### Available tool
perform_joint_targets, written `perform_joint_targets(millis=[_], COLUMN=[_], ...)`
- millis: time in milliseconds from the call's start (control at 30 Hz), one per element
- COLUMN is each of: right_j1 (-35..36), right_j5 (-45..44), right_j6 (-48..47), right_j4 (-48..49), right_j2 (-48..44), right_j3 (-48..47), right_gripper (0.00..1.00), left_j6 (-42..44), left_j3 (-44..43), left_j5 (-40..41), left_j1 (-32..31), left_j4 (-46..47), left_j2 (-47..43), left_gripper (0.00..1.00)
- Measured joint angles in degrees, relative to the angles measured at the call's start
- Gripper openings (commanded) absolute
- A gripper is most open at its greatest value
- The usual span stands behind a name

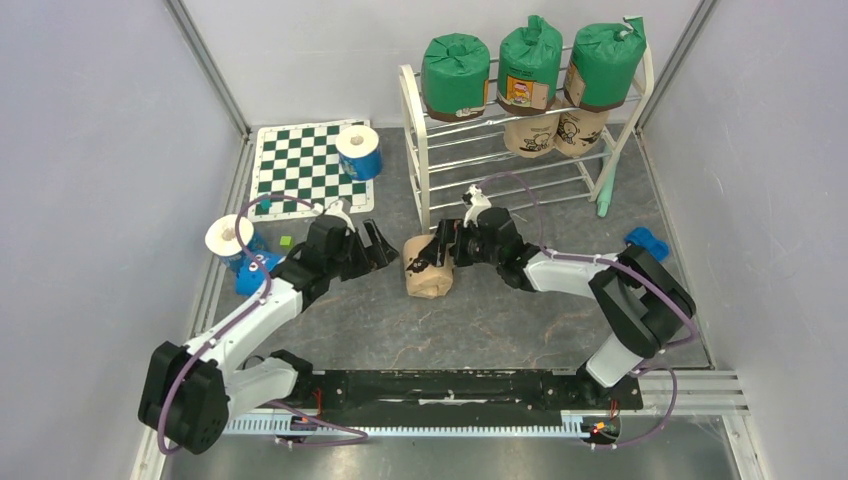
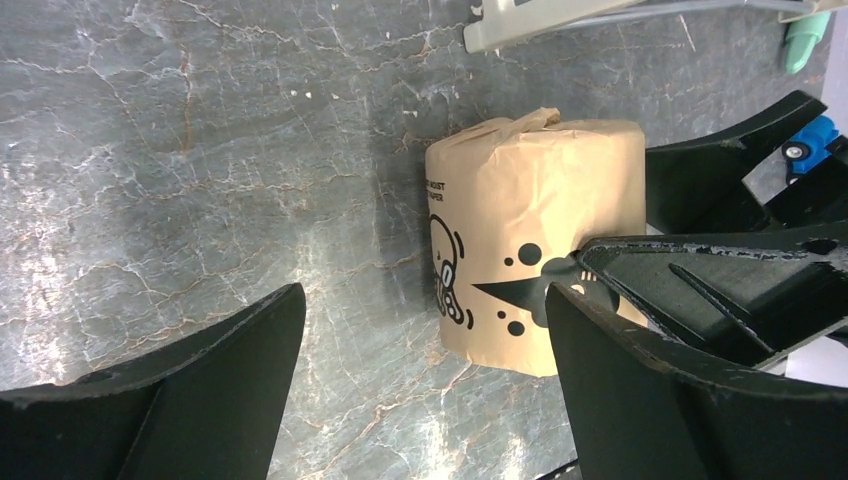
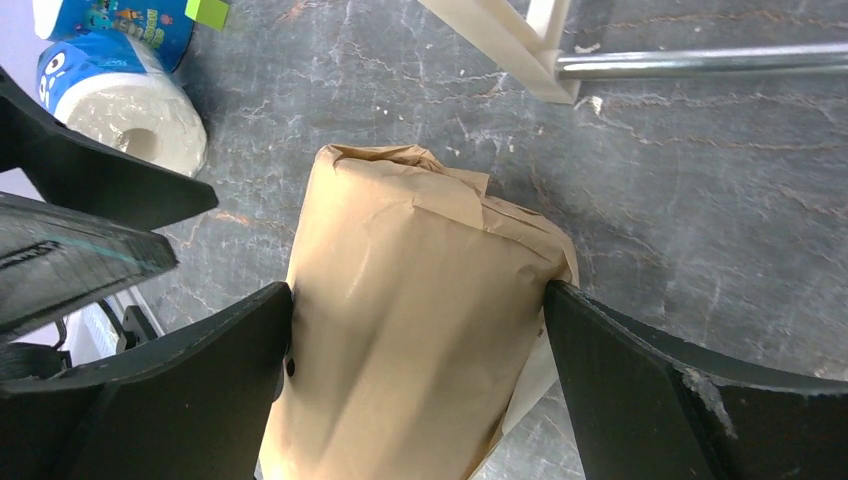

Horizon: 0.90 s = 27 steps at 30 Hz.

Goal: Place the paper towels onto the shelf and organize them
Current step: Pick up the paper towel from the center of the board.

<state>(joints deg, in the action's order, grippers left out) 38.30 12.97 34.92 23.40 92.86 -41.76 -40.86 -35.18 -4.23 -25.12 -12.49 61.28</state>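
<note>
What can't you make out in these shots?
Right wrist view: whether the right end effector squeezes or flanks the loose tan roll; the bottom edge cuts it off.
Top view: green rolls hide the tops of the shelved tan rolls.
Left wrist view: its print is too small.

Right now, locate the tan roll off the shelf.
In the top view, the tan roll sits centrally, in front of the shelf, between the fingers of the right gripper.

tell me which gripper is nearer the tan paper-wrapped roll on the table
Right. The right gripper straddles the tan paper-wrapped roll; the left gripper hangs open just left of it.
</note>
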Motion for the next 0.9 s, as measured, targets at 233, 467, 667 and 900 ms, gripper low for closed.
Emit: perform_joint_targets(millis=[233, 467, 667, 900], right_j1=[0.6, 0.6, 0.6, 0.2], right_j5=[1.8, 4.8, 11.0, 18.8], right_j6=[-0.2, -2.0, -9.2, -14.0], right_j4=[2.2, 8.7, 15.7, 28.3], right_j2=[1.7, -1.7, -7.2, -11.1], right_j3=[-0.5, 6.2, 13.3, 18.6], right_gripper=[0.85, 0.70, 0.62, 0.58], left_j6=[0.0, 0.7, 5.5, 10.5], left_j3=[0.0, 0.0, -2.8, -10.5], left_j5=[-1.2, -5.1, -13.2, -22.7], left_j1=[0.0, 0.4, 0.6, 0.6], left_j4=[0.6, 0.8, 0.0, -2.6], left_j2=[1.0, -3.0, -5.1, -3.6], left_gripper=[0.96, 0.96, 0.96, 0.94])
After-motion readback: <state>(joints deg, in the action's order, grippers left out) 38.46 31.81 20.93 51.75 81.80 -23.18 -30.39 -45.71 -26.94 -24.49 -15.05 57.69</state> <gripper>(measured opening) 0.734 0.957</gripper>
